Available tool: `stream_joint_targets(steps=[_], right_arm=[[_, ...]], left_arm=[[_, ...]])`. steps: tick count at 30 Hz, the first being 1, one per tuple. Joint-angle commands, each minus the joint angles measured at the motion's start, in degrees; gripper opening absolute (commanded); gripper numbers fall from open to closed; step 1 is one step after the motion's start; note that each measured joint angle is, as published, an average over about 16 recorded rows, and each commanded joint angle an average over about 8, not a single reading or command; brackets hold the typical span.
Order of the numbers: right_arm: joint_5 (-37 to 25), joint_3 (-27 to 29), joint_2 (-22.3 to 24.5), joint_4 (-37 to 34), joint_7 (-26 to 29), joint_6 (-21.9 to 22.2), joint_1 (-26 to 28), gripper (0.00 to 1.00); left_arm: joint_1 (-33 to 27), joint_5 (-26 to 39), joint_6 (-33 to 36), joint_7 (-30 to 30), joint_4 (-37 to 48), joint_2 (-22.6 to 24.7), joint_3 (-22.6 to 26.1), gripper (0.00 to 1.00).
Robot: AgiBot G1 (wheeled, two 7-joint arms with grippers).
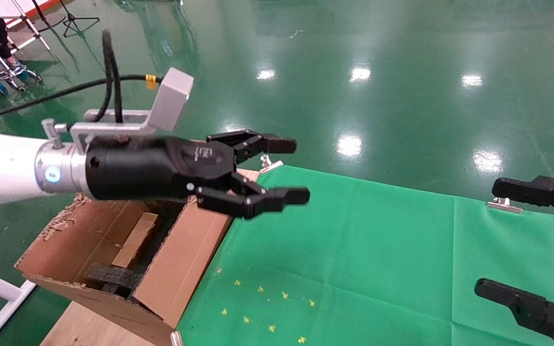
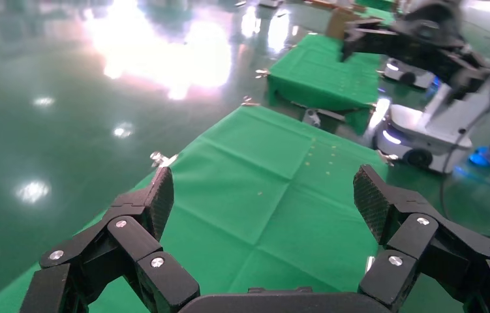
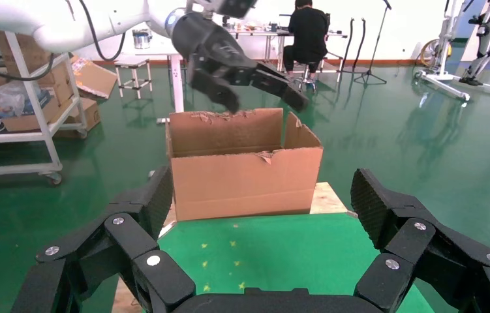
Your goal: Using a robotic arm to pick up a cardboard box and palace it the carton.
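While above carton (image 1: 113,250), left hand (image 1: 282,170) empty.

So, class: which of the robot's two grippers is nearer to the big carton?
The left. The left gripper hangs open just above the carton's near edge, beside the green cloth. The right gripper, also open, is across the cloth on the far side.

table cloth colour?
Green cloth, small yellow star marks near the front; clearest in head view.

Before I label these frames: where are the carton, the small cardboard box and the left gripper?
carton (image 1: 181,269): head view, near side wall.
cardboard box (image 1: 135,240): head view, top face, inside the carton.
left gripper (image 1: 296,170): head view, between its open fingertips.
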Motion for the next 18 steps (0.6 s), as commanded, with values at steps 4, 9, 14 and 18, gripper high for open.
stream_joint_targets(steps=[4, 9, 14, 18], right_arm=[[0.00, 0.00, 0.00, 0.00, 0.00, 0.00, 0.00, 1.00], [0.00, 0.00, 0.00, 0.00, 0.00, 0.00, 0.00, 1.00], [0.00, 0.00, 0.00, 0.00, 0.00, 0.00, 0.00, 1.00], [0.01, 0.00, 0.01, -0.01, 0.00, 0.01, -0.01, 1.00]], left_arm=[[4.87, -1.25, 0.35, 3.30, -4.97, -0.19, -4.36, 1.00], [9.89, -2.53, 0.70, 6.71, -10.10, -0.38, -8.86, 1.00], [14.44, -3.70, 1.02, 9.77, -14.73, -0.55, -12.93, 1.00], [16.69, -4.30, 1.22, 11.04, -17.01, -0.63, -14.94, 1.00]])
